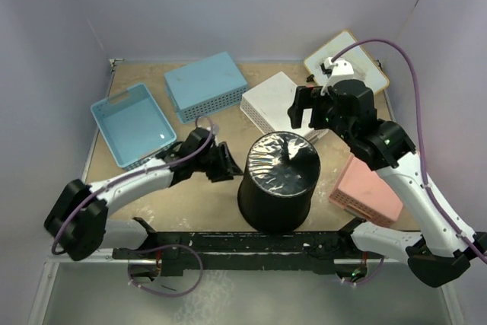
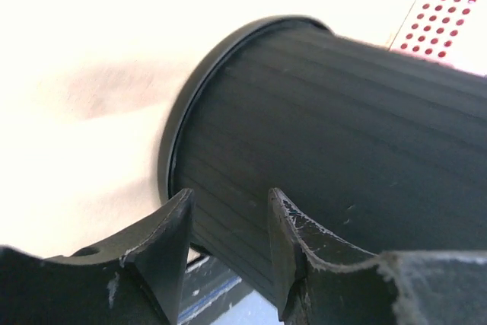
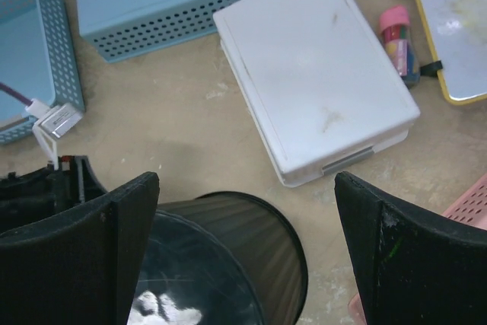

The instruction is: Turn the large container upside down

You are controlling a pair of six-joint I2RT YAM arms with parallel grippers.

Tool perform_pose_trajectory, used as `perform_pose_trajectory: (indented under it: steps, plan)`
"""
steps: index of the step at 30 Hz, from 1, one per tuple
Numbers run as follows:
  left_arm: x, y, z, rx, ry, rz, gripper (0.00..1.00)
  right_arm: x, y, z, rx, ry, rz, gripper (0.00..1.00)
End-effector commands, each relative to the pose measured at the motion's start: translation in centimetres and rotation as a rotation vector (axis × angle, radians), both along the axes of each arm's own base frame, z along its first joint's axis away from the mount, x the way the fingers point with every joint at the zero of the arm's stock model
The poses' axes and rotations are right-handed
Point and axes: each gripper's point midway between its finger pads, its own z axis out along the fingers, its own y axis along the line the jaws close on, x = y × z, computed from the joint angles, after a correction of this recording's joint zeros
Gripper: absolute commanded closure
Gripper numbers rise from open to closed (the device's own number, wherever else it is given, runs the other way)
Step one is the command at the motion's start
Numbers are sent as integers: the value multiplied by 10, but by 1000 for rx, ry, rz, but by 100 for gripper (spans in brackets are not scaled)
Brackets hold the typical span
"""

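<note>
Now, with our left pincer [image 2: 228,202] part-spread just beside the large container [image 1: 280,176] and our right pincer [image 3: 245,182] spread wide above it, we risk nudging it over.

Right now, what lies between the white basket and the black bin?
Only bare tabletop separates the white basket from the black bin; the right wrist view shows it.

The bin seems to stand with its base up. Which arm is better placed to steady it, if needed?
Left, probably. The left hand sits low beside the bin's side wall, close to its ribbed surface. The right hand, wide open, hangs above and behind the base, apart from it.
</note>
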Motion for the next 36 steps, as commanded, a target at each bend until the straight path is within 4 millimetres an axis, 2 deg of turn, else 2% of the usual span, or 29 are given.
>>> perform_pose_trajectory:
  steps: [1,4,6,9,12,16,20,23,28,36]
  plan:
    - [72,-24,73,93,-324,-27,59,2,-12,33,-13,-89,-34,0]
    - [92,27,79,352,-329,27,58,5,-9,36,-8,-102,-21,0]
    - [110,63,90,443,-326,88,57,7,-7,34,-2,-112,-22,0]
    - [135,125,100,619,-319,276,55,9,6,32,51,-122,18,0]
    - [150,157,108,731,-353,437,46,11,22,27,83,-115,84,0]
    - [167,196,119,933,-468,547,51,14,27,18,76,-90,95,0]
    - [186,215,118,977,-456,583,52,15,21,9,18,-89,94,0]
    - [200,234,94,1048,-324,546,54,15,18,5,-1,-89,87,0]
    - [227,247,46,952,-207,477,54,14,24,-1,8,-77,117,0]
    - [242,264,3,830,-153,507,56,14,28,0,24,-77,127,0]
